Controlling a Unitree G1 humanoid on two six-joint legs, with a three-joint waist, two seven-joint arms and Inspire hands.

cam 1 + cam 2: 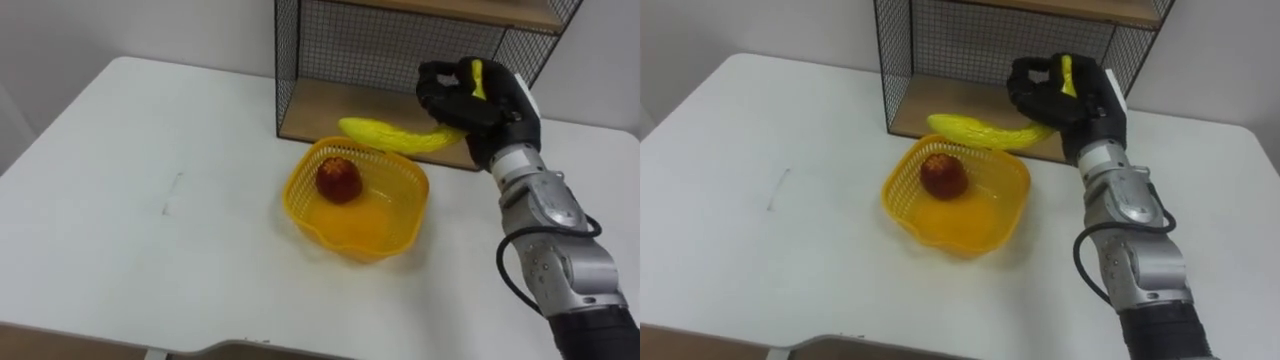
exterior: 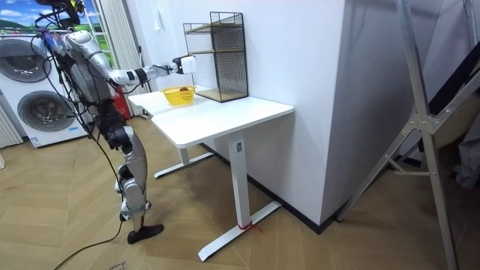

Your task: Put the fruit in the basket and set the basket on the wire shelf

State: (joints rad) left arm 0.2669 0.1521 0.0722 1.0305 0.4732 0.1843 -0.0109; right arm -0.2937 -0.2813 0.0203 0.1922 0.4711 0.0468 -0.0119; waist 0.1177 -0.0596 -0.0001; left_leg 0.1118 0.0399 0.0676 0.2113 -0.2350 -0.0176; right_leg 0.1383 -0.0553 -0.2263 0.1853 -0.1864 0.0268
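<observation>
The black fingers (image 1: 440,95) of the right hand (image 1: 492,100) curl round the stem end of a long curved yellow banana (image 1: 395,135). The banana juts leftward just beyond the far rim of the yellow plastic lattice basket (image 1: 300,195), before the black wire shelf (image 1: 330,50). A round red apple (image 1: 339,180) lies in the basket on the white desk (image 1: 150,200). The banana looks light and soft-skinned; held endwise it may pivot, so a mid-body hold seems steadier.

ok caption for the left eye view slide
Right hand holds a banana near the yellow basket, an apple already inside.
</observation>
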